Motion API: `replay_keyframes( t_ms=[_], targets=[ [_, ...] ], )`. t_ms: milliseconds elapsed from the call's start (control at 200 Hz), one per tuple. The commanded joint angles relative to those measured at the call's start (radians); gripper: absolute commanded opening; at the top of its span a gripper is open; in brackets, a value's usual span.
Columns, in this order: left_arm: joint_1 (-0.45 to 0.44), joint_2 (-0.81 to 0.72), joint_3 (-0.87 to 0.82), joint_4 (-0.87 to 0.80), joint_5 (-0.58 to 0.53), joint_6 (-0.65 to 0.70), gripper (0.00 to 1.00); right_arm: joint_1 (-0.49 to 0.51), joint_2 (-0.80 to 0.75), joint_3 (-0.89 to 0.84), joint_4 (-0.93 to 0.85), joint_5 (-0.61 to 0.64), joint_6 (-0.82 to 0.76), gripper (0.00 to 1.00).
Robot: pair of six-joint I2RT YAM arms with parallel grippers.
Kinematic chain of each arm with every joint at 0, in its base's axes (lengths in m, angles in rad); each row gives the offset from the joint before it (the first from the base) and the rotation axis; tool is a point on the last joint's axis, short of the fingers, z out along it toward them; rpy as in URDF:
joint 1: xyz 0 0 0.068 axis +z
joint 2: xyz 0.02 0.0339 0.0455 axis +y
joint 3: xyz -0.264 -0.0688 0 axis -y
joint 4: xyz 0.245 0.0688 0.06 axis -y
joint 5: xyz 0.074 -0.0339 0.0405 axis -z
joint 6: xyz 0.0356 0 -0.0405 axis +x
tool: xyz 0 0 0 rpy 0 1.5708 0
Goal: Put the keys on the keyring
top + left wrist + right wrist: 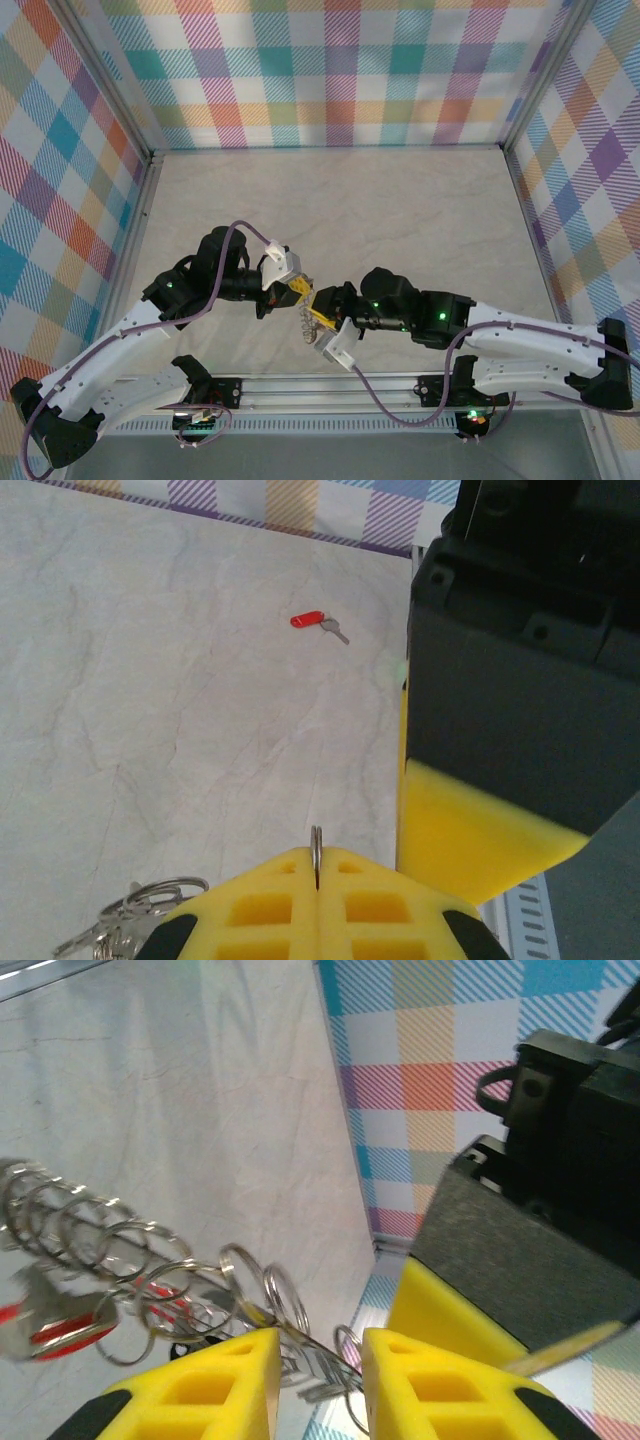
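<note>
The keyring (120, 1250) is a string of linked grey wire loops with a red-headed key (50, 1332) hanging on it. The left wrist view adds a loose red key (310, 621) on the table (150, 680), beyond the left pincer (316, 865), which is clamped on one loop. The right pincer (318, 1345), just beside it, is part open around further loops.

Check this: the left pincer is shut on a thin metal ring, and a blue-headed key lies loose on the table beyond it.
One thing is wrong: the key has a red head, not a blue one. The left wrist view shows it lying loose on the table beyond the left pincer, which is shut on a thin metal ring.
</note>
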State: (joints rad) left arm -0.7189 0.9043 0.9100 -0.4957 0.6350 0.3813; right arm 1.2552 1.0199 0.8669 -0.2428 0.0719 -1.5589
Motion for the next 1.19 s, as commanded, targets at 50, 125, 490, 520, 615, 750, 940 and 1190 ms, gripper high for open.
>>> replay_keyframes(
  t_ms=[50,125,490,520,615,750,940,1190],
  targets=[
    [-0.01,-0.005,-0.003,0.034,0.025,-0.007,0.0,-0.009,0.025,0.047,-0.048,-0.019,-0.046,0.24],
    [-0.011,-0.003,-0.003,0.036,0.026,-0.007,0.0,-0.008,0.028,0.048,-0.042,-0.017,-0.047,0.23],
    [-0.011,0.009,0.006,0.037,0.023,-0.008,0.0,-0.01,0.019,0.044,0.008,-0.037,0.004,0.18],
    [-0.01,0.009,0.007,0.036,0.023,-0.009,0.0,-0.011,0.014,0.043,0.012,-0.043,0.013,0.18],
    [-0.011,0.007,0.007,0.036,0.02,-0.01,0.0,-0.019,-0.008,0.04,0.017,-0.052,0.045,0.19],
    [-0.01,0.006,0.005,0.039,0.018,-0.013,0.0,-0.022,-0.036,0.018,0.018,-0.055,0.076,0.21],
    [-0.01,0.003,0.006,0.039,0.015,-0.015,0.0,-0.022,-0.062,-0.022,0.044,-0.061,0.102,0.22],
    [-0.011,0.004,0.007,0.043,0.015,-0.023,0.0,-0.022,-0.058,-0.038,0.044,-0.03,0.058,0.24]
  ],
)
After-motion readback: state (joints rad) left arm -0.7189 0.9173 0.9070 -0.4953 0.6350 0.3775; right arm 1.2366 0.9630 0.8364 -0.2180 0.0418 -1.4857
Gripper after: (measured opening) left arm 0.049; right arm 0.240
